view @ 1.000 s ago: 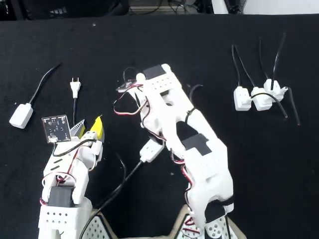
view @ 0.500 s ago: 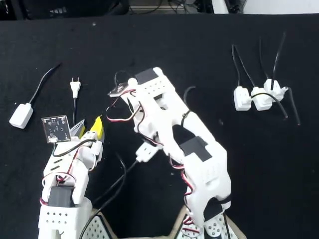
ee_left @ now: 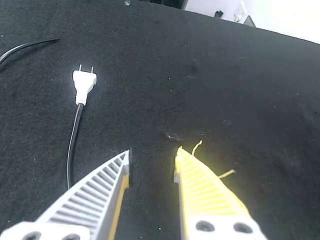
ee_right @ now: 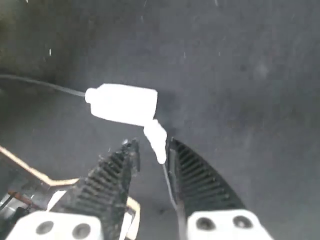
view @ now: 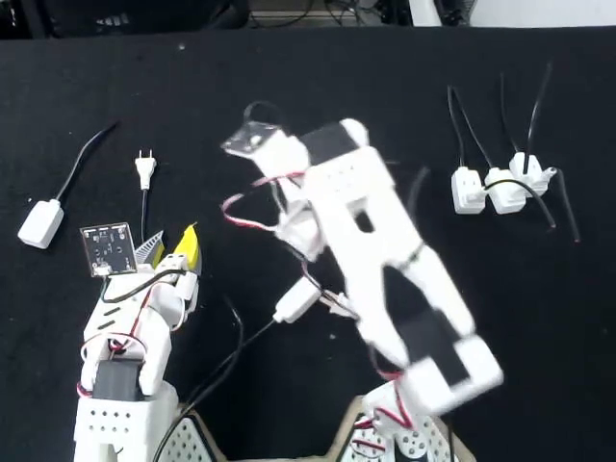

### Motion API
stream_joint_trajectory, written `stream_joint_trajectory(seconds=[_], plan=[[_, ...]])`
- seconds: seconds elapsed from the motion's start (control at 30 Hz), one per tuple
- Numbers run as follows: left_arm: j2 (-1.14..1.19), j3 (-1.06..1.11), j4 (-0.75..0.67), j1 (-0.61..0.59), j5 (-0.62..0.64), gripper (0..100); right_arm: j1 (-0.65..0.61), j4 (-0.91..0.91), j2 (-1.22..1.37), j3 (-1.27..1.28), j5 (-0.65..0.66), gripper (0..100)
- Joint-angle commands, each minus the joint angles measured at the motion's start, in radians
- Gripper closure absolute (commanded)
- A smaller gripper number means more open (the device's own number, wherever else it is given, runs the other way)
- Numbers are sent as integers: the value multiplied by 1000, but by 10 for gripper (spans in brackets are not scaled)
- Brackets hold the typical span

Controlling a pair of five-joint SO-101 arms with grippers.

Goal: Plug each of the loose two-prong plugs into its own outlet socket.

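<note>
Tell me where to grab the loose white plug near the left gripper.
Take the plug by its white body, behind the prongs, coming down from above and closing across its two long sides. It lies flat, prongs pointing away from the left gripper, cord trailing back, so both sides are free.

No lettering or numbers can be read anywhere, so far as these views allow.

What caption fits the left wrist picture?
Open grey-and-yellow claw hovers over the black table, near a white two-prong plug on a black cord.
</note>
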Motion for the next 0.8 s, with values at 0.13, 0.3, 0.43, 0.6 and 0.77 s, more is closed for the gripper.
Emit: stream_joint_trajectory(seconds=[0.13,0.3,0.43,0.6,0.77], plan=[[-11,-2,-3,59,-38,848,25,-295,-484,642,0,917],[-3,-7,9,114,-107,848,61,-439,-532,849,58,916],[-2,-42,78,179,-180,845,167,-551,-526,908,123,869],[17,-56,94,186,-204,844,183,-621,-496,974,180,847],[226,-171,80,186,-204,844,180,-704,-495,1027,180,847]])
